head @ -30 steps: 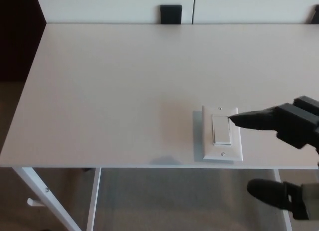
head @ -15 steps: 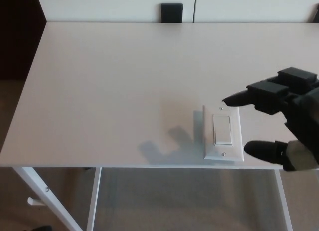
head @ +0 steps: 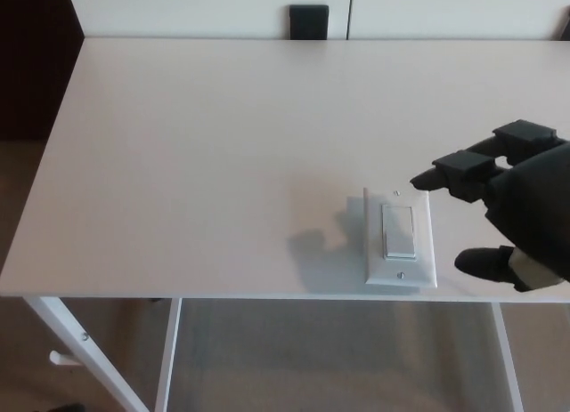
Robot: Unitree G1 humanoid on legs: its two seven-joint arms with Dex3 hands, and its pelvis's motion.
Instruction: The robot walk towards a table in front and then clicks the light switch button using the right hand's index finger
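Note:
A white light switch plate [head: 400, 238] with a rocker button lies flat near the front edge of the white table [head: 223, 145]. My black right hand [head: 503, 212] hovers just right of the plate, above the table. Its fingers are spread with nothing held. One fingertip [head: 421, 180] points left, over the plate's upper right corner. The thumb [head: 481, 263] sits lower, right of the plate's bottom corner. Whether the fingertip touches the plate I cannot tell. My left hand does not show.
A small black object [head: 308, 22] stands at the table's far edge against a white wall. White table legs [head: 85, 354] slant below the front edge, over a brownish floor. A dark area lies at the far left.
My right hand has moved away from the rocker button and drawn back to the right, its fingers now over the plate's corner. Its shadow has appeared left of the plate.

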